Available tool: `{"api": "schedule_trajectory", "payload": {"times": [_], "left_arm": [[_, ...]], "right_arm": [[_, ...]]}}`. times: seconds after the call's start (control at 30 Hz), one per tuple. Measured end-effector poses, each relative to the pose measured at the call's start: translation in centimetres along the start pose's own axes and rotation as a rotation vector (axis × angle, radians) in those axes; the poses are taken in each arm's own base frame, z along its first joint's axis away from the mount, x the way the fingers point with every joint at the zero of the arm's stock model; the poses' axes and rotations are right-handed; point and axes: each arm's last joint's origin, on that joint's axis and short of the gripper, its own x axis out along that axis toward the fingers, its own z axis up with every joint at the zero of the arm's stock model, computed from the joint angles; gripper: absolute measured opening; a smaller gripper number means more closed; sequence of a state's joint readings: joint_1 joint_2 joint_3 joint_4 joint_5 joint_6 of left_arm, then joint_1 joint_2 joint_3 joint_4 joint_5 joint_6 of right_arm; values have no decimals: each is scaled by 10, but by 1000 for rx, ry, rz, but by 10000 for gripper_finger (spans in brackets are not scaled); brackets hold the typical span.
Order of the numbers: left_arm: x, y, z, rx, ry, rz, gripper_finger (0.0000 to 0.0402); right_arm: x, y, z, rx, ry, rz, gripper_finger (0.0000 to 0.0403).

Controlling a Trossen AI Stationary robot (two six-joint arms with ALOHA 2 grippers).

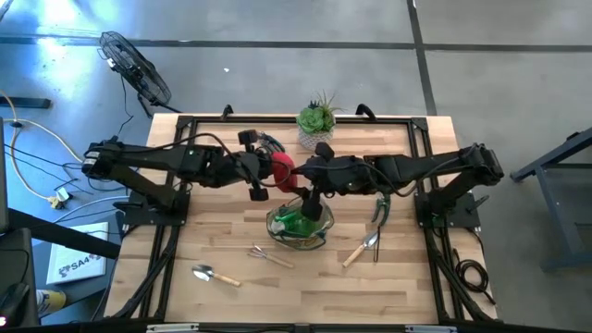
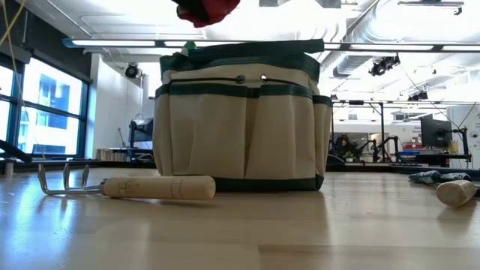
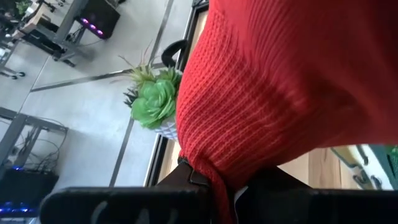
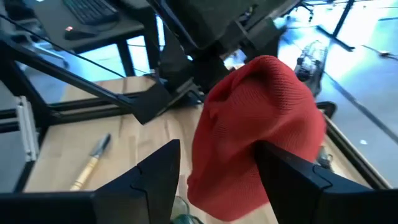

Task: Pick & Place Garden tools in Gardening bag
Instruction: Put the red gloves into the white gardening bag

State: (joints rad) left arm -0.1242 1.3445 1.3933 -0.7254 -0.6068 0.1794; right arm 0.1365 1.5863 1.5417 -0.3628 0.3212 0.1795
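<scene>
From my station, the high view showed both arms meeting over the middle of the table. The left gripper (image 1: 268, 176) was clamped shut on a red knitted glove (image 1: 281, 168), which hung bunched from its fingers just beyond the gardening bag (image 1: 301, 227), toward 11 o'clock from the bag's mouth. In the left wrist view the red knit (image 3: 280, 93) filled most of the picture, pinched at the fingertips.

The right gripper (image 4: 214, 180) had its 2 fingers spread, and the glove (image 4: 255, 130) sat between them without my being able to say whether either pad touched it. So the glove lay straight ahead of the right fingers, drooping lengthwise toward the table, while the left arm actually held it.

I judged the coming move turned on that short offset: the glove needed carrying toward 5 o'clock to stand over the opening, where something green (image 1: 294, 222) already lay inside. The low view showed the glove (image 2: 206, 9) above the bag's rim (image 2: 240, 49), not yet in.

On the table, a hand rake (image 1: 270, 256) lay at 7 o'clock of the bag, 1 trowel (image 1: 215, 275) farther out, another trowel (image 1: 359, 250) at 4 o'clock, and pruners (image 1: 381, 209) at 3 o'clock.
</scene>
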Motion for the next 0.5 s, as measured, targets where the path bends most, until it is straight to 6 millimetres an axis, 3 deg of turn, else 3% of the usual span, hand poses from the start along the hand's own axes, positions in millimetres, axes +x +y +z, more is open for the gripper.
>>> {"api": "schedule_trajectory", "payload": {"times": [0.27, 0.5], "left_arm": [[0, 0, 1, -7, -10, -7, 23], [0, 0, 2, -15, -16, -6, 23]], "right_arm": [[12, -6, -5, 0, 22, -29, 201], [19, -8, -10, -16, 30, -181, 168]]}}
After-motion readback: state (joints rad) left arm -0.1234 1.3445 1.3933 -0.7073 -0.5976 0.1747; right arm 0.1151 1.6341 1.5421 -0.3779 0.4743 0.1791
